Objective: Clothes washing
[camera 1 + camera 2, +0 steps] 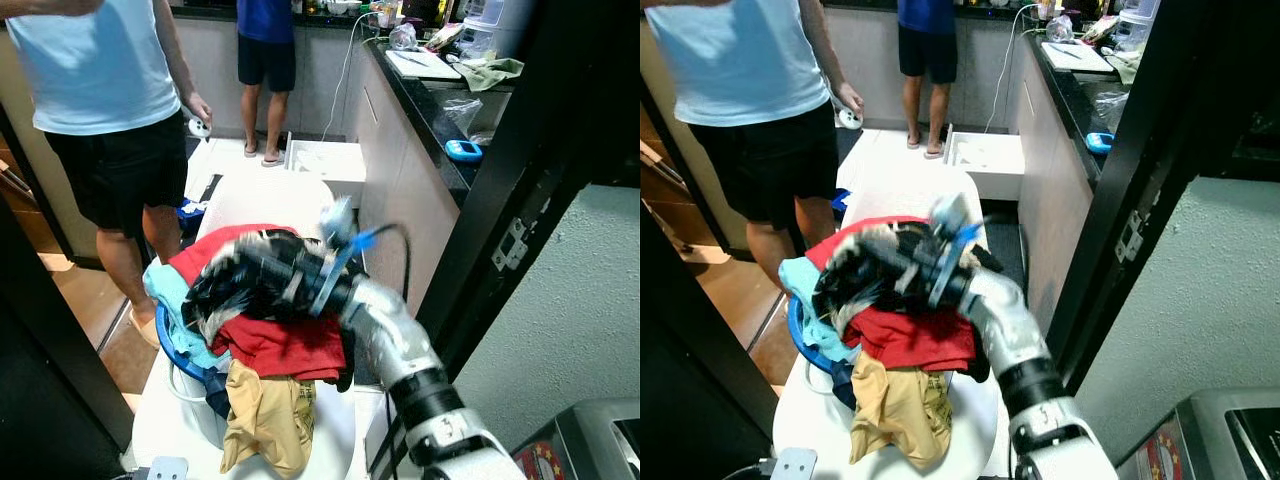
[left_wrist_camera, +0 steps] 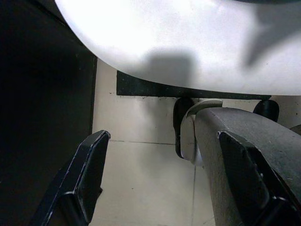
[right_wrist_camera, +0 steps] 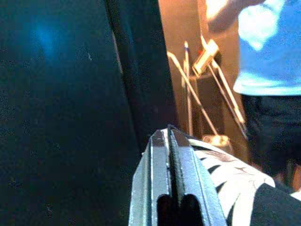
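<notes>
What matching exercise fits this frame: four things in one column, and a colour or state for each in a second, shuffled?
Things:
1. Left gripper
2. Right gripper
3. Shirt in the middle of the laundry pile
4. Garment hanging at the front of the pile

States or colours:
A. tan
B. shut on patterned cloth
C. red
D. open, over the floor

Pairs: 1-D, 2-B, 3-C, 4-A

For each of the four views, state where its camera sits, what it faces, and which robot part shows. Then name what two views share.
Left eye: head, looking down at the laundry pile; right arm shows.
Right eye: same scene.
Left wrist: left tool, open, facing tiled floor.
Right wrist: right tool, shut on patterned garment, facing a person.
Shared: the eyes show the pile and the person.
</notes>
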### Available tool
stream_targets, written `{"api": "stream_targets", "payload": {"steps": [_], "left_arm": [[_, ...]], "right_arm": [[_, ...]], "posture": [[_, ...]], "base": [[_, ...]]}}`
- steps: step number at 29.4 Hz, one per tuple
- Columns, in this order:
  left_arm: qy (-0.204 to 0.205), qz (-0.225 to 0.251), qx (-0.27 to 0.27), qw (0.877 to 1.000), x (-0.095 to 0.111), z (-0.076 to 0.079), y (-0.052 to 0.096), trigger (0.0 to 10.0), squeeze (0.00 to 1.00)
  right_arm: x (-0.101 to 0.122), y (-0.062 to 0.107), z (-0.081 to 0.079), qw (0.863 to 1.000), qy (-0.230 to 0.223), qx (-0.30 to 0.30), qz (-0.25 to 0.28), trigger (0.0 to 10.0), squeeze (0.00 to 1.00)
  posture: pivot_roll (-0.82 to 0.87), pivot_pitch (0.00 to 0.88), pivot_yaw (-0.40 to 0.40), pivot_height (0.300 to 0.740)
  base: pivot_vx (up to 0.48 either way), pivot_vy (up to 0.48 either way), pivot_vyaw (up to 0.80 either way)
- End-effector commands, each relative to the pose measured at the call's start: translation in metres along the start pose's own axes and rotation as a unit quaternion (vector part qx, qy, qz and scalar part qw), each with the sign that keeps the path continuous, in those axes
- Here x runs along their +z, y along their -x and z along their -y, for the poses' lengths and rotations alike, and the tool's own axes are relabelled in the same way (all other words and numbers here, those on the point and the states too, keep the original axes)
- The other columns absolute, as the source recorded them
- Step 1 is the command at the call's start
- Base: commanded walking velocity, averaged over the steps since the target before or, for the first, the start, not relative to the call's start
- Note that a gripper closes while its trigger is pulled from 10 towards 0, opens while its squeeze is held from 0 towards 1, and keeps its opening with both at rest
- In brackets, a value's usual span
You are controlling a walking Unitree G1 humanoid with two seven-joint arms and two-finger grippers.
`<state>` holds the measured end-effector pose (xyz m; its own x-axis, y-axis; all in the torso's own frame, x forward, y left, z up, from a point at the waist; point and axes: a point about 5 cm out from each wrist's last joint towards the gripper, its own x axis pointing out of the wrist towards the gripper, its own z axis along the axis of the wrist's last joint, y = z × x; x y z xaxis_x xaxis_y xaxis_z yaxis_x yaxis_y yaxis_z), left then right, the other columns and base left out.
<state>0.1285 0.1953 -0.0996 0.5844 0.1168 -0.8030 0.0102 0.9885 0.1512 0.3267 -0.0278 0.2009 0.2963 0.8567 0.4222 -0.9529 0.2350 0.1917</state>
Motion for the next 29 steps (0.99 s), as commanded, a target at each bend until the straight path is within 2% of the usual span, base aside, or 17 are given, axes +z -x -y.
{"api": "stream_targets", "payload": {"steps": [1, 2, 3, 4, 5, 6, 7, 9, 10, 11, 12, 15, 17, 20, 22, 25, 29], "left_arm": [[-0.014, -0.065, -0.027, 0.997, -0.031, 0.009, 0.010, 10.0, 0.00], [-0.014, -0.065, -0.027, 0.997, -0.031, 0.009, 0.010, 10.0, 0.00], [-0.013, -0.066, -0.028, 0.997, -0.032, 0.009, 0.010, 10.0, 0.00], [-0.013, -0.066, -0.028, 0.997, -0.032, 0.009, 0.010, 10.0, 0.00], [-0.012, -0.066, -0.029, 0.997, -0.032, 0.008, 0.010, 10.0, 0.00], [-0.012, -0.066, -0.029, 0.997, -0.032, 0.008, 0.010, 10.0, 0.00], [-0.012, -0.067, -0.030, 0.997, -0.032, 0.008, 0.010, 10.0, 0.00], [-0.012, -0.067, -0.030, 0.997, -0.032, 0.008, 0.010, 10.0, 0.00], [-0.011, -0.067, -0.032, 0.997, -0.032, 0.008, 0.010, 10.0, 0.00], [-0.011, -0.067, -0.032, 0.997, -0.032, 0.008, 0.010, 10.0, 0.00], [-0.010, -0.068, -0.033, 0.997, -0.033, 0.008, 0.010, 10.0, 0.00], [-0.010, -0.069, -0.035, 0.997, -0.033, 0.009, 0.010, 10.0, 0.00], [0.001, -0.071, -0.036, 0.997, -0.033, 0.010, 0.010, 10.0, 0.00], [0.002, -0.071, -0.036, 0.997, -0.033, 0.011, 0.010, 10.0, 0.00], [0.001, -0.073, -0.036, 0.997, -0.033, 0.011, 0.010, 10.0, 0.00], [0.001, -0.073, -0.036, 0.997, -0.033, 0.011, 0.010, 10.0, 0.00], [0.006, -0.076, -0.039, 0.996, -0.032, 0.011, 0.009, 10.0, 0.00]], "right_arm": [[0.018, -0.006, -0.003, 0.999, -0.009, 0.017, 0.040, 0.0, 0.00], [0.018, -0.006, -0.003, 0.999, -0.009, 0.017, 0.040, 0.0, 0.00], [0.036, -0.011, -0.003, 0.997, -0.018, 0.020, 0.078, 0.0, 0.00], [0.036, -0.011, -0.003, 0.997, -0.018, 0.020, 0.078, 0.0, 0.00], [0.054, -0.015, -0.002, 0.994, -0.020, 0.015, 0.109, 0.0, 0.00], [0.054, -0.015, -0.002, 0.994, -0.020, 0.015, 0.109, 0.0, 0.00], [0.067, -0.017, 0.001, 0.991, -0.016, 0.003, 0.131, 0.0, 0.00], [0.067, -0.017, 0.001, 0.991, -0.016, 0.003, 0.131, 0.0, 0.00], [0.084, -0.017, 0.006, 0.987, -0.010, -0.016, 0.157, 0.0, 0.00], [0.084, -0.017, 0.006, 0.987, -0.010, -0.016, 0.157, 0.0, 0.00], [0.101, -0.014, 0.010, 0.983, -0.006, -0.025, 0.181, 0.0, 0.00], [0.118, -0.008, 0.011, 0.980, -0.001, -0.018, 0.200, 0.0, 0.00], [0.147, 0.017, 0.003, 0.968, -0.019, 0.052, 0.244, 0.0, 0.00], [0.151, 0.021, 0.001, 0.965, -0.028, 0.065, 0.252, 0.0, 0.00], [0.153, 0.029, -0.007, 0.959, -0.042, 0.109, 0.260, 0.0, 0.00], [0.153, 0.029, -0.007, 0.959, -0.042, 0.109, 0.260, 0.0, 0.00], [0.139, 0.039, -0.033, 0.949, -0.057, 0.218, 0.221, 0.0, 0.00]], "posture": [[0.17, 0.000, -0.082, 0.740], [0.17, 0.000, -0.082, 0.740], [0.17, 0.000, -0.082, 0.740], [0.17, 0.000, -0.082, 0.740], [0.17, 0.000, -0.080, 0.740], [0.17, 0.000, -0.080, 0.740], [0.17, 0.000, -0.077, 0.740], [0.17, 0.000, -0.077, 0.740], [0.17, 0.000, -0.077, 0.740], [0.17, 0.000, -0.077, 0.740], [0.17, 0.000, -0.075, 0.740], [0.17, 0.000, -0.072, 0.740], [0.17, 0.000, -0.069, 0.740], [0.17, 0.000, -0.069, 0.740], [0.17, 0.000, -0.065, 0.740], [0.17, 0.000, -0.065, 0.740], [0.17, 0.000, -0.061, 0.740]], "base": [[0.000, 0.000, 0.00], [0.000, 0.000, 0.00], [0.000, 0.000, 0.00], [0.000, 0.000, 0.00], [0.000, 0.000, 0.00], [0.000, 0.000, 0.00], [0.000, 0.000, 0.00], [0.000, 0.000, 0.00], [0.000, 0.000, 0.00], [0.000, 0.000, 0.00], [0.000, 0.000, 0.00], [0.000, 0.000, 0.00], [0.000, 0.000, 0.00], [0.000, 0.000, 0.00], [0.000, 0.000, 0.00], [0.000, 0.000, 0.00], [-0.208, 0.000, 0.00]]}}
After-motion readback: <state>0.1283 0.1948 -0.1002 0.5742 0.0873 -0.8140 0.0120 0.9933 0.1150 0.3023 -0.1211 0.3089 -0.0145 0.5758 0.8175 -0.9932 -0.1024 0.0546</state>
